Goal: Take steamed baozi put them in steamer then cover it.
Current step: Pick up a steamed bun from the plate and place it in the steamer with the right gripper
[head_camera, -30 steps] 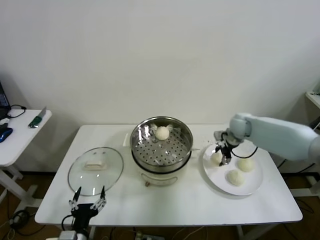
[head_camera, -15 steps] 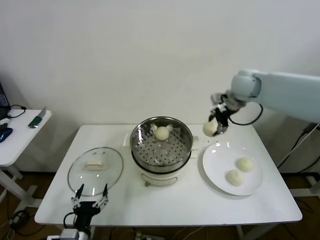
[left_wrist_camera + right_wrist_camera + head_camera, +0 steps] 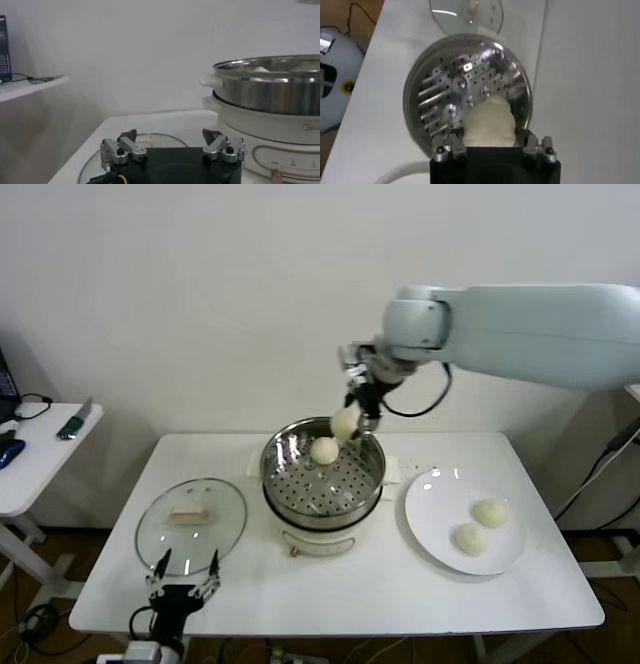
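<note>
My right gripper (image 3: 352, 416) is shut on an off-white baozi (image 3: 345, 423) and holds it above the far rim of the steel steamer (image 3: 290, 484). In the right wrist view the held baozi (image 3: 489, 124) sits between the fingers, over the perforated floor (image 3: 450, 90). One baozi (image 3: 324, 450) lies inside the steamer. Two more baozi (image 3: 490, 512) (image 3: 470, 538) lie on the white plate (image 3: 430, 524). The glass cover (image 3: 191, 524) lies flat on the table left of the steamer. My left gripper (image 3: 185, 567) is open, parked at the front edge near the cover.
The steamer stands on a white pot base (image 3: 260, 127) mid-table. A side table (image 3: 30, 454) with small items stands at the far left. The wall is close behind the steamer.
My right gripper lifted a baozi off the plate and carried it left, from the plate to above the steamer. The left arm has stayed parked.
</note>
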Robot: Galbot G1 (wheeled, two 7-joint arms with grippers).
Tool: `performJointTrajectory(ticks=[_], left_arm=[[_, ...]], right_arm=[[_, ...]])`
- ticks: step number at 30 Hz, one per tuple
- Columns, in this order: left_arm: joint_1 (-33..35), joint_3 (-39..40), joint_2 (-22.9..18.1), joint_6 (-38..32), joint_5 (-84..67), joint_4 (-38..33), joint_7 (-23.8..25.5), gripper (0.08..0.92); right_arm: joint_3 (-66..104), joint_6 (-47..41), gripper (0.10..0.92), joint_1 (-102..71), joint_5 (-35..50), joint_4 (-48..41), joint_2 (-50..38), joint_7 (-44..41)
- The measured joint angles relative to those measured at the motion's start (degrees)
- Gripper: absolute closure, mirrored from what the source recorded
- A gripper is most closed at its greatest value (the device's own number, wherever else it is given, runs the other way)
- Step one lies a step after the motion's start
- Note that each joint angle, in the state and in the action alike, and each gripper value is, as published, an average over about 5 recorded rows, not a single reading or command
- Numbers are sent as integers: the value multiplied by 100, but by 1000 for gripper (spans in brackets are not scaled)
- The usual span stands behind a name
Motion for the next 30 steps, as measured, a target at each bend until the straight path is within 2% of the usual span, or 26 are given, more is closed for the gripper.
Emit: performJointTrajectory(ticks=[8, 30], left_arm=[[28, -14, 2, -20, 27, -12, 5, 177], [40, -17, 21, -62, 26, 12, 12, 177]], right_arm=[[32, -177, 338, -482, -12, -342, 646, 176], [-11, -113, 338, -1745, -453, -1597, 1551, 147]])
